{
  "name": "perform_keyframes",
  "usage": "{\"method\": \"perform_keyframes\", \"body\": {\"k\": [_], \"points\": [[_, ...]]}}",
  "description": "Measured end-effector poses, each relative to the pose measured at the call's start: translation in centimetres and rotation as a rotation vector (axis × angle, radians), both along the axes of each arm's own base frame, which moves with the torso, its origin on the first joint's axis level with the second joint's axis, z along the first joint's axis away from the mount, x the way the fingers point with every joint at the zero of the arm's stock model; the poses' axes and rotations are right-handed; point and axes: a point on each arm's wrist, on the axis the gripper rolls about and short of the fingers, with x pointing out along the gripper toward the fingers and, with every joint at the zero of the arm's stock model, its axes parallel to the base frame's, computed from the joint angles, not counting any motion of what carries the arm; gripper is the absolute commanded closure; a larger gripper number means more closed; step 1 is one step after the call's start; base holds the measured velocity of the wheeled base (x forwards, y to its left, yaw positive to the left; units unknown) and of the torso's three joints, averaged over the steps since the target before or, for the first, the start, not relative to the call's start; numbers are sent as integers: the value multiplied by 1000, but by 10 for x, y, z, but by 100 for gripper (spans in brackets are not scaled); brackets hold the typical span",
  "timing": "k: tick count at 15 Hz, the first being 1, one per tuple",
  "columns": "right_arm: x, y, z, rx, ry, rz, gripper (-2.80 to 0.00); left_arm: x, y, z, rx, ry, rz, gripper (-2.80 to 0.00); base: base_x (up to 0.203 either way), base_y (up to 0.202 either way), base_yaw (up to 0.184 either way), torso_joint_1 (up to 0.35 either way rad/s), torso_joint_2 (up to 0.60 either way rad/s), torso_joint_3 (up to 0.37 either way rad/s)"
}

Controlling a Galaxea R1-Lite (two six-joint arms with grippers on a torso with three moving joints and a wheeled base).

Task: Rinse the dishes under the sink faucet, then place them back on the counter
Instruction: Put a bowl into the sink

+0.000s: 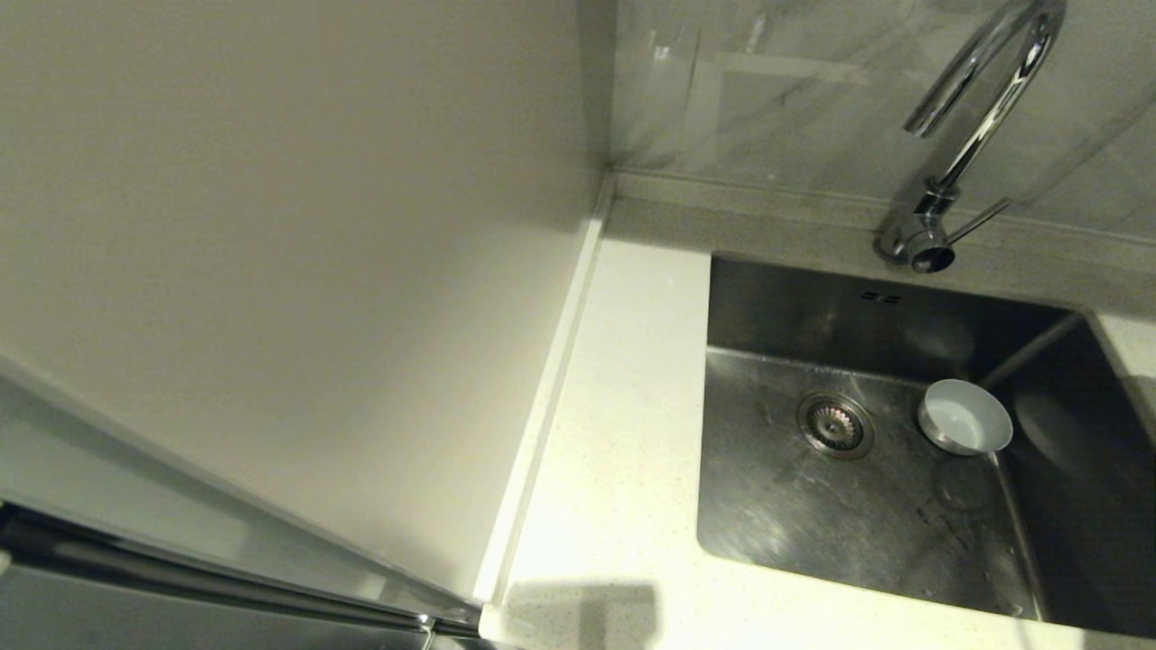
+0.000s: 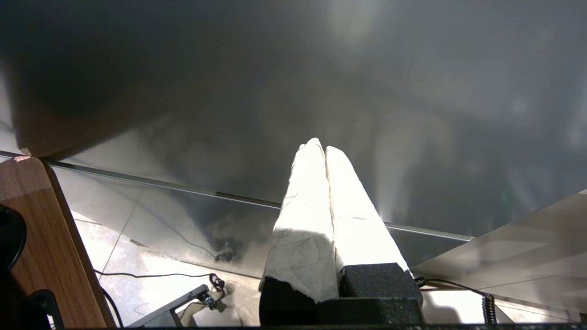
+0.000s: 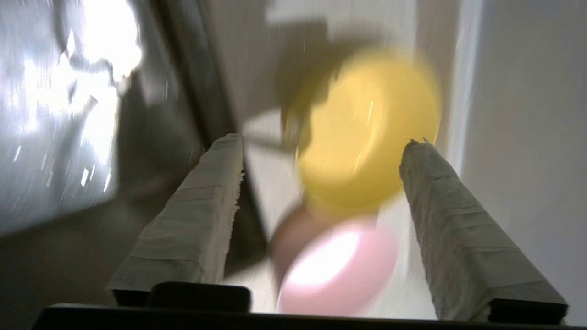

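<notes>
Sink point(image 1: 768, 506): brushed steel; round white bowl point(image 1: 964, 416) inside, at 3 o'clock from the drain point(image 1: 834, 424).
Tabletop point(image 1: 623, 433): speckled stone.
Right gripper point(image 3: 321, 146): fingers spread over yellow bowl point(image 3: 367, 128) and pink bowl point(image 3: 335, 270) (blurred).
Left gripper point(image 2: 320, 149): fingers pressed together.

Bowl point(image 1: 964, 416) in sink point(image 1: 777, 506), right of drain point(image 1: 835, 424)

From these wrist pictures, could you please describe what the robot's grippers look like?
Both look alike. The left gripper has two long tapered fingers wrapped in creased pale tape, set in rough black blocks. The right gripper has the same pale ridged wrapping on its fingers, with dark mounts at their base.
</notes>
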Motion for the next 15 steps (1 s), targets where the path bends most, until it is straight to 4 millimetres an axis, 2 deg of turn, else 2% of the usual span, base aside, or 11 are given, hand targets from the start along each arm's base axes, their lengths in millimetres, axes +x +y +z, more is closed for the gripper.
{"method": "perform_keyframes", "body": {"k": [3, 5, 9, 15], "points": [[-16, 20, 1, 180, 124, -75, -280, 0, 0, 0, 0, 0, 0, 0, 0, 0, 0, 0, 0, 0], [-14, 25, 1, 223, 143, -92, -280, 0, 0, 0, 0, 0, 0, 0, 0, 0, 0, 0, 0, 0], [-1, 17, -7, 257, 146, -76, -280, 0, 0, 0, 0, 0, 0, 0, 0, 0, 0, 0, 0, 0], [21, -4, -17, 269, 154, -90, -280, 0, 0, 0, 0, 0, 0, 0, 0, 0, 0, 0, 0, 0]]}}
